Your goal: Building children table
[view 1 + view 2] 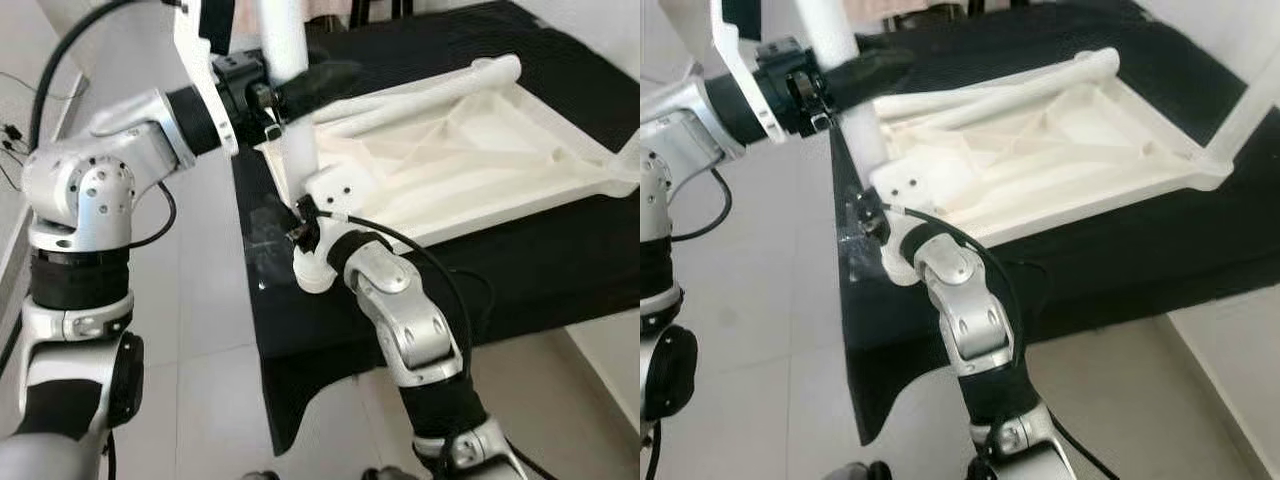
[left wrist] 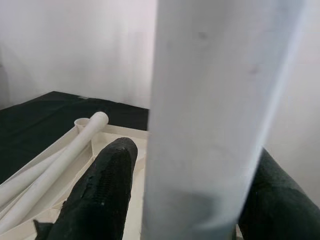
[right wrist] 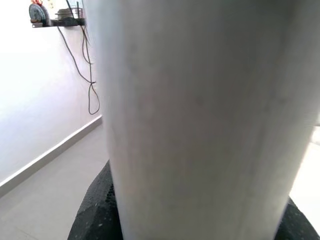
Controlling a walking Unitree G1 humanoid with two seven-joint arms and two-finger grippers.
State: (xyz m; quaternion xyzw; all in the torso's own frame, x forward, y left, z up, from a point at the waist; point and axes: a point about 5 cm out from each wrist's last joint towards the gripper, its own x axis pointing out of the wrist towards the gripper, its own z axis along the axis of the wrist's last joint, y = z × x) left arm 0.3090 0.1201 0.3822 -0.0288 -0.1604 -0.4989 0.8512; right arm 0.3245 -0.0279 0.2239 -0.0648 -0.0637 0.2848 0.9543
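Your white table leg [image 1: 285, 70] stands upright at the near corner of the upturned tabletop [image 1: 470, 150] on the black table [image 1: 520, 270]. The left tool [image 1: 290, 85] is clamped high on it, steadying it. The right tool [image 1: 303, 225] grips its base, likely to seat it in the corner socket.
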